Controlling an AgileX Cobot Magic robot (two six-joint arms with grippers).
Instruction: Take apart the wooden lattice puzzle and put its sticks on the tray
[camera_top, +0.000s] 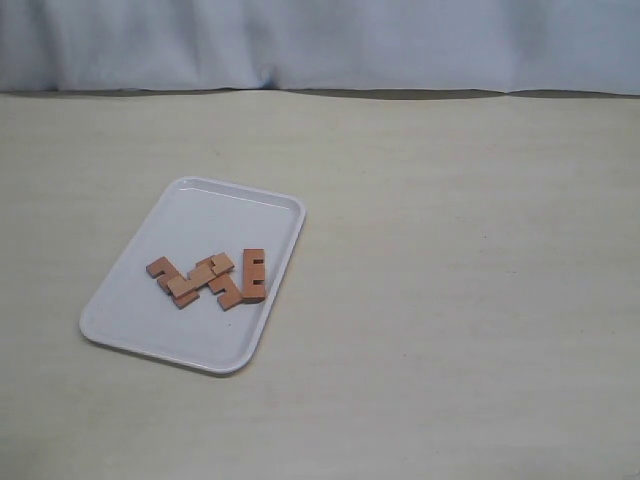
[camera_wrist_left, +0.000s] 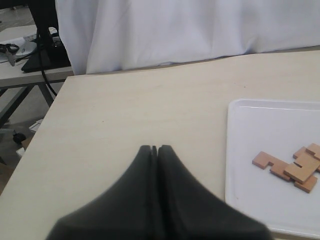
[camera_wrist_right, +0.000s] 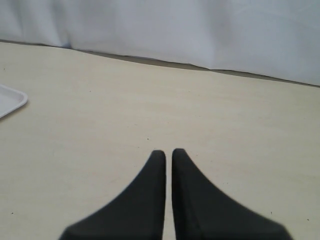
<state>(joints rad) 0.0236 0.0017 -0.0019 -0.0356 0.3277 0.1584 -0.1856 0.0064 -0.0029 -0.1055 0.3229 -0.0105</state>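
The white tray (camera_top: 200, 220) lies on the left half of the table. Several reddish-brown notched sticks (camera_top: 190, 280) lie flat on it in a loose, partly overlapping cluster, and one stick (camera_top: 253, 275) lies apart near the tray's right rim. No joined lattice puzzle is in view. Neither arm shows in the exterior view. My left gripper (camera_wrist_left: 155, 148) is shut and empty over bare table, beside the tray (camera_wrist_left: 260, 130) and the sticks (camera_wrist_left: 290, 167). Away from the tray, my right gripper (camera_wrist_right: 168, 152) is shut with nothing in it, and only a tray corner (camera_wrist_right: 7, 100) shows.
A white curtain (camera_top: 320, 40) hangs along the table's far edge. In the left wrist view the table's side edge (camera_wrist_left: 35, 145) drops off, with a grey desk and black cables (camera_wrist_left: 30, 50) beyond it.
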